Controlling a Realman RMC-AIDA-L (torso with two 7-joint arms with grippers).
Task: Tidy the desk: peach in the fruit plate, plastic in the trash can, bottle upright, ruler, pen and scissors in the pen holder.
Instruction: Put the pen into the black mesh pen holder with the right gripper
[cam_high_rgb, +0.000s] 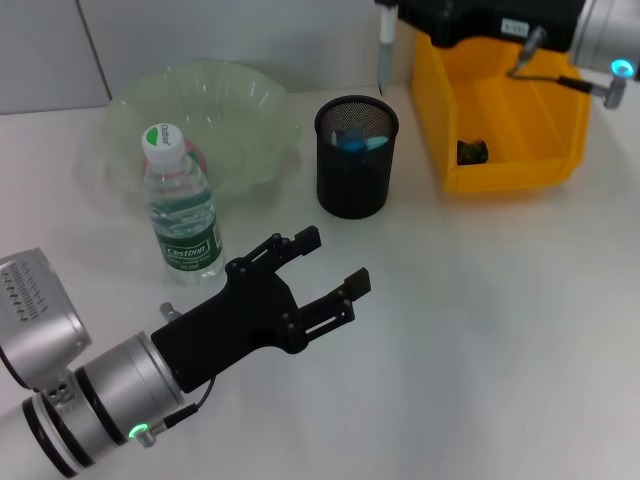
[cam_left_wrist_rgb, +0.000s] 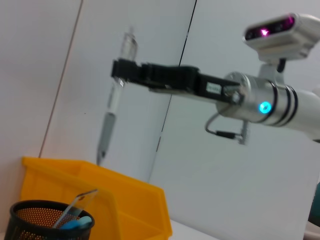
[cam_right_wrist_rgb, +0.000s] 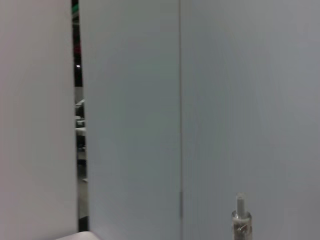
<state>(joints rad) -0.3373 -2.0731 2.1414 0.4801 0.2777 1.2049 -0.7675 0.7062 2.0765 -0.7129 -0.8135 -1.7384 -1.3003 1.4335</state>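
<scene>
Pinching the pen (cam_left_wrist_rgb: 114, 102) upright, the right gripper (cam_left_wrist_rgb: 121, 71) hangs at the holder's (cam_high_rgb: 357, 156) 12 o'clock, needing lowering in; the left gripper (cam_high_rgb: 327, 262), spread, idles.

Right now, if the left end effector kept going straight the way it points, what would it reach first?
Probably the black mesh pen holder. The open left end effector points up and right across bare table toward it; height is unclear, so it might pass just beside it.

Pen (cam_high_rgb: 384, 52) hangs tip-down above the black mesh pen holder (cam_high_rgb: 356, 170) — bottle (cam_high_rgb: 182, 208) upright near the table's left edge.
</scene>
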